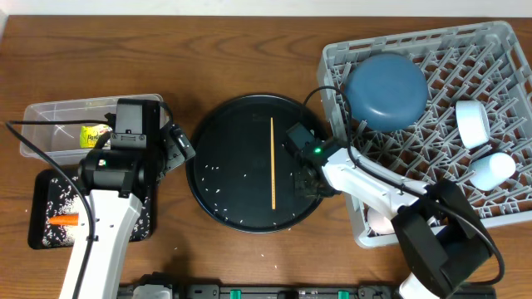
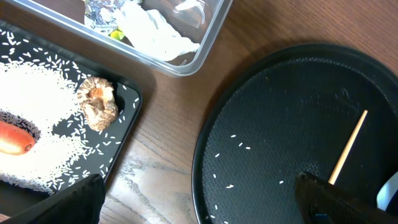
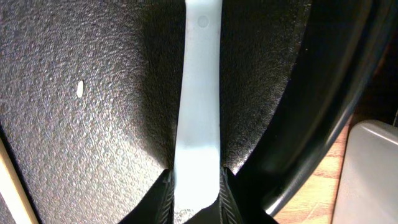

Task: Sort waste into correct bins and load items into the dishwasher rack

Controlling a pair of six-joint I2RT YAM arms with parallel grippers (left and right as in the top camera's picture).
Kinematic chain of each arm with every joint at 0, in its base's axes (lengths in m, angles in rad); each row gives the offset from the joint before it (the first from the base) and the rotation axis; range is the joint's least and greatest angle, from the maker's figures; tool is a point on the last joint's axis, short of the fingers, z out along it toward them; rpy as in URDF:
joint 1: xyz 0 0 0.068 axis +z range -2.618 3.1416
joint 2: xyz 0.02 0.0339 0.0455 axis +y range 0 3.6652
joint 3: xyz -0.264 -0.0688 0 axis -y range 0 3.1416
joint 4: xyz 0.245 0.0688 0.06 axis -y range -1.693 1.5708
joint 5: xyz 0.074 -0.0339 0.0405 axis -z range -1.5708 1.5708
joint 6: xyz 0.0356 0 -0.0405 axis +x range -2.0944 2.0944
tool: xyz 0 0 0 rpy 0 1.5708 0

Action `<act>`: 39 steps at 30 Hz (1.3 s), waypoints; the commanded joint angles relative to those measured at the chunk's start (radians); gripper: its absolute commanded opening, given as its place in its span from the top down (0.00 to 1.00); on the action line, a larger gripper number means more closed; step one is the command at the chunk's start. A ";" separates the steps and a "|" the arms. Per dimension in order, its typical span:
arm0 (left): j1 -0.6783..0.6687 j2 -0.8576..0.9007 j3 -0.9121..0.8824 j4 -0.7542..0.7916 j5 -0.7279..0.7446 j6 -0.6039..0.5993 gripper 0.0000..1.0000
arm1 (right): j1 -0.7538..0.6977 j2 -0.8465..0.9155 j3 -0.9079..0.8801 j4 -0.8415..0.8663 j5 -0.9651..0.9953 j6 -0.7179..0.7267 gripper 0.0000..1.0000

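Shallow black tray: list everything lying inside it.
Inside the shallow black tray lie a spread of white rice, an orange carrot and a dried mushroom. The left arm hides the tray's right side overhead; only some of it shows in the wrist view.

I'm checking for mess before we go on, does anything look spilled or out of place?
Yes: loose rice grains lie scattered over the round black tray, apart from the main rice heap in the shallow black tray. Nothing else stands out.

My fingers (image 3: 158, 205) are black, the utensil (image 3: 200, 93) pale blue, the tray (image 3: 81, 155) pebbled black with one white rice grain (image 3: 79, 89).
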 commanded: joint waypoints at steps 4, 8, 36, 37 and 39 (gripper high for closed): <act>0.005 -0.003 0.016 -0.005 -0.016 0.002 0.02 | 0.006 0.024 -0.057 0.062 0.017 0.018 0.74; 0.005 -0.003 0.016 -0.005 -0.016 0.002 0.02 | 0.006 0.024 -0.071 0.072 0.016 0.017 0.95; 0.005 -0.003 0.016 -0.005 -0.016 0.002 0.02 | 0.004 0.014 0.216 -0.095 -0.003 -0.077 0.99; 0.005 -0.003 0.016 -0.005 -0.016 0.002 0.02 | 0.004 0.014 0.217 -0.098 -0.003 -0.077 0.99; 0.005 -0.003 0.016 -0.005 -0.016 0.002 0.02 | 0.004 0.015 0.217 -0.099 -0.003 -0.077 0.93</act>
